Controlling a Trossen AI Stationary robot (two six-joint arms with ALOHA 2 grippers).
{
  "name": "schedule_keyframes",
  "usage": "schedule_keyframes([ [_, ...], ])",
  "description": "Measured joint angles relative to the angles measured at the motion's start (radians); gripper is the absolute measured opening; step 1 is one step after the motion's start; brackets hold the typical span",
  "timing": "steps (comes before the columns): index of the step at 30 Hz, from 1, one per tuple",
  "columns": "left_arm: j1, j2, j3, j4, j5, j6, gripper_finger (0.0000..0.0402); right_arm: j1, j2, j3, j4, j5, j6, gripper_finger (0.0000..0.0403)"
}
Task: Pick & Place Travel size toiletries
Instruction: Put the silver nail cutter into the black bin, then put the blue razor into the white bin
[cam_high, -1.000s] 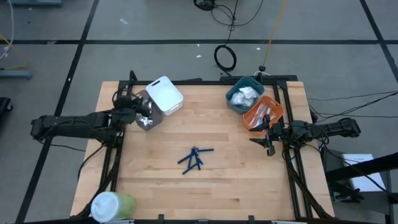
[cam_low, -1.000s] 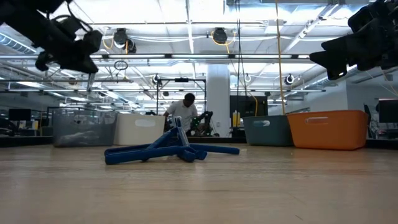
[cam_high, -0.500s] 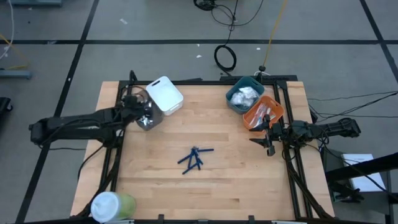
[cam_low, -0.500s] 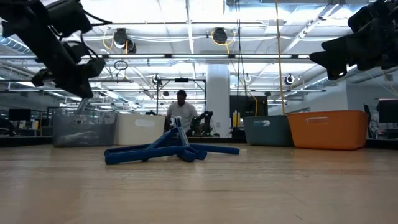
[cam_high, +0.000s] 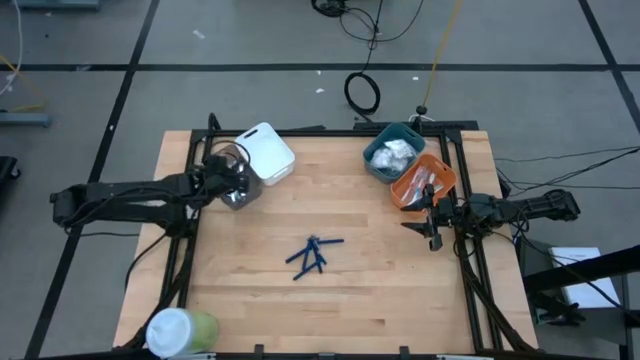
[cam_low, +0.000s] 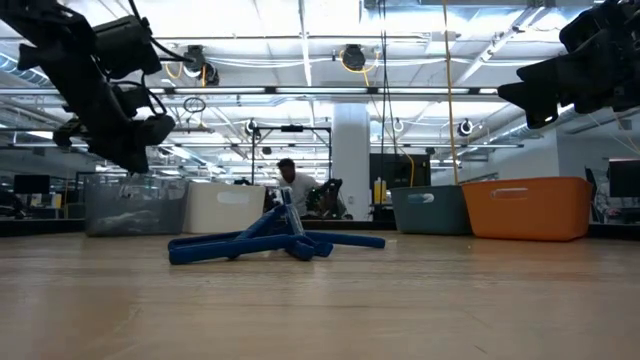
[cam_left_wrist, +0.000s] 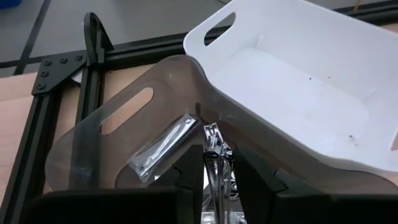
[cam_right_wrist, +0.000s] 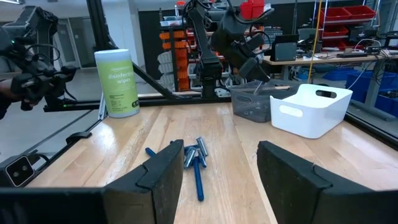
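Silver nail clipper is hanging over the clear bin (cam_high: 236, 186), far left, the left gripper (cam_left_wrist: 214, 186) pinching it; releasing comes next. Right gripper (cam_right_wrist: 211, 168) is waiting spread, with blue sticks (cam_high: 312, 256) lying mid-table.

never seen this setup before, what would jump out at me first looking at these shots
Probably the pile of dark blue sticks, alone in the middle of the wooden table. Next, the left end effector over the clear bin at the back left, a silver piece between its fingers. The teal bin and orange bin sit back right, near the waiting right end effector.
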Motion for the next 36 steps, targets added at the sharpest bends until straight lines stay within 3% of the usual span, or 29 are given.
schedule_keyframes([
  [19,0.0,0.026,0.001,0.002,0.001,-0.001,0.0088,0.0,0.0,0.0,0.0,0.0,0.0,0.0192],
  [36,-0.009,0.026,0.001,0.053,0.109,0.076,0.0088,0.0,0.0,0.0,0.0,0.0,0.0,0.0192],
])
